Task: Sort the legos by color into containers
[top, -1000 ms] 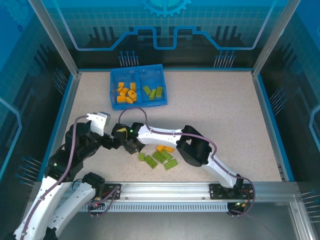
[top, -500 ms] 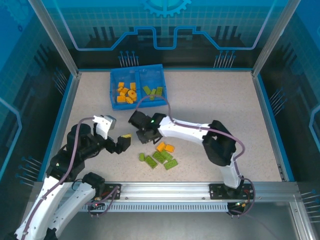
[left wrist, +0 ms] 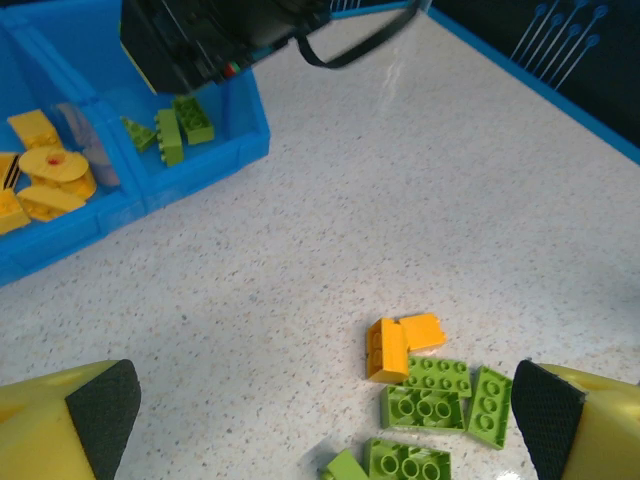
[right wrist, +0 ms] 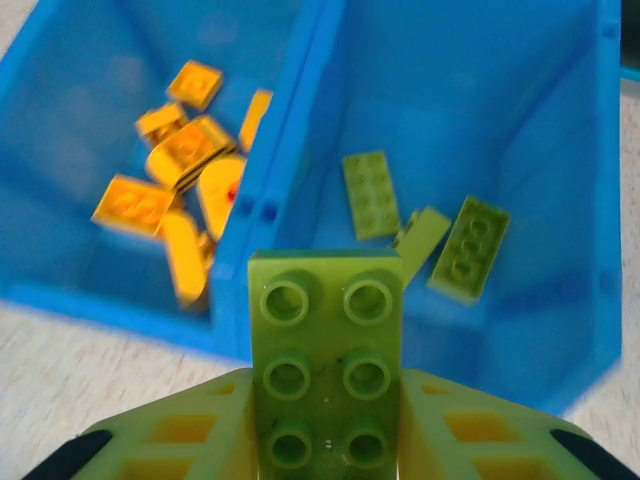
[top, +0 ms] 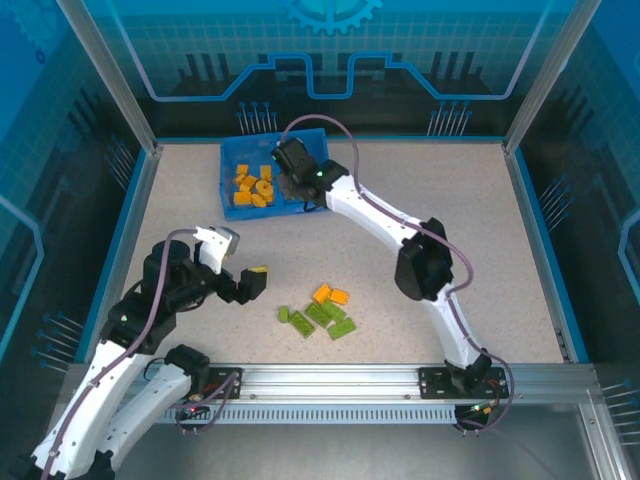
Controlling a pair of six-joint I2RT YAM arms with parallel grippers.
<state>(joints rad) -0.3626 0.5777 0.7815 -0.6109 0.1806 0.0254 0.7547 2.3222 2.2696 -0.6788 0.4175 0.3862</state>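
Observation:
My right gripper [top: 297, 186] hovers over the blue tray [top: 228, 152] at the back. It is shut on a light green lego [right wrist: 325, 365], held above the near wall of the right compartment [right wrist: 520, 120]. Three green legos [right wrist: 369, 194] lie in that compartment. Several orange legos [right wrist: 180, 165] lie in the left compartment [top: 252, 186]. A loose pile rests on the table: two orange legos [left wrist: 388, 348] and several green ones [left wrist: 430, 392], also seen from above [top: 322, 310]. My left gripper [top: 246, 285] is open and raised, just left of the pile, with nothing between its fingers [left wrist: 100, 410].
The right arm's links [top: 420, 265] stretch from the near rail across the table to the tray. Blue raised edges [top: 140, 215] border the speckled tabletop. In the left wrist view the right gripper's dark body [left wrist: 200, 40] hangs over the tray's right compartment [left wrist: 190, 125].
The right arm swung from beside my left gripper up to the tray at the back, carrying the green lego. The left gripper moved a little to the right and stayed open.

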